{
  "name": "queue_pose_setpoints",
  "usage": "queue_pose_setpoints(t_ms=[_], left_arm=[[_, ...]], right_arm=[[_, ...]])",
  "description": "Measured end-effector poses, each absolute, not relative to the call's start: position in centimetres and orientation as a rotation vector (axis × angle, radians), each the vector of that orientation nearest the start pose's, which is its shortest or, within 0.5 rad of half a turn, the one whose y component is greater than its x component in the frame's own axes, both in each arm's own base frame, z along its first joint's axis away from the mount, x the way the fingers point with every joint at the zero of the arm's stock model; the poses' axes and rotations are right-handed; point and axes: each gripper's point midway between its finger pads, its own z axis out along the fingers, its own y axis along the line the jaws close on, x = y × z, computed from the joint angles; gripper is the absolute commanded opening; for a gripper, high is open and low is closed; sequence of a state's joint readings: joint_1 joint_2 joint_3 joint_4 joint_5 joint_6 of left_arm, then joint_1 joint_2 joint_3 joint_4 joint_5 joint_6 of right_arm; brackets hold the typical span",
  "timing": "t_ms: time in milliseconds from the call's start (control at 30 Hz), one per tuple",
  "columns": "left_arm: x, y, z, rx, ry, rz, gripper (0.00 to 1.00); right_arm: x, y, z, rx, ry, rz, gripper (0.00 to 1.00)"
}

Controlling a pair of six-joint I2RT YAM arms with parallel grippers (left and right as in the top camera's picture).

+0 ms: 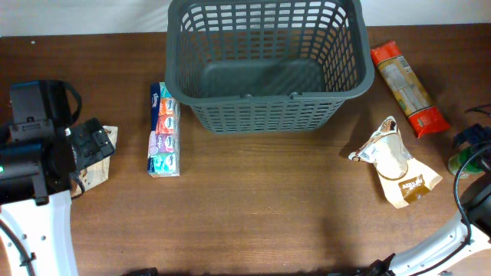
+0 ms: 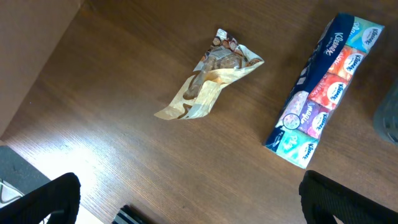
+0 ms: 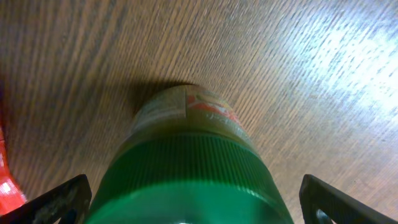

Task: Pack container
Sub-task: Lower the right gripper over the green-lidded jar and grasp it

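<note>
The container [image 1: 268, 103], a large dark grey lattice basket, stands empty at the back middle of the table. My left gripper [image 1: 93, 142] is open and empty, hovering at the left over a small crumpled tan snack bag [image 2: 208, 84], which lies ahead of the fingers [image 2: 193, 199]. A multicoloured tissue pack [image 1: 163, 130] lies left of the basket and also shows in the left wrist view [image 2: 323, 87]. My right gripper [image 1: 472, 146] is open at the far right edge. Its fingers [image 3: 199, 202] straddle a green-lidded jar [image 3: 186, 162] without touching it.
An orange pasta packet [image 1: 406, 88] lies to the right of the basket. A beige crumpled bag [image 1: 395, 161] lies in front of it, just left of the jar [image 1: 459, 162]. A bare wooden tabletop [image 1: 268, 207] spans the front.
</note>
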State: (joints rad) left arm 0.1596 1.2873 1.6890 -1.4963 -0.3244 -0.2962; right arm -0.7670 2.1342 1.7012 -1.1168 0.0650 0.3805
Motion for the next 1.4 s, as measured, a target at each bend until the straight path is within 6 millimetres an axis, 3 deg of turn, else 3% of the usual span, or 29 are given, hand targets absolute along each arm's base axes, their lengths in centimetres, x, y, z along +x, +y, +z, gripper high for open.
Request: queue_pose_setpoints(t_ms=[500,800,1400], left_arm=[[24.5,9.5,30.7,-0.694,2.529,0.385,1.00],[24.4,9.5,30.7,-0.694,2.533,0.385,1.00],[24.4,9.5,30.7,-0.694,2.533,0.385,1.00]], right_arm=[[29.4,-29.8,3.5,1.667,2.642,-0.103,0.99],[29.2,-29.6,1.9,1.683,2.673,-0.093,0.99],[29.7,-30.1,1.9,1.666,2.649,-0.102,0.99]])
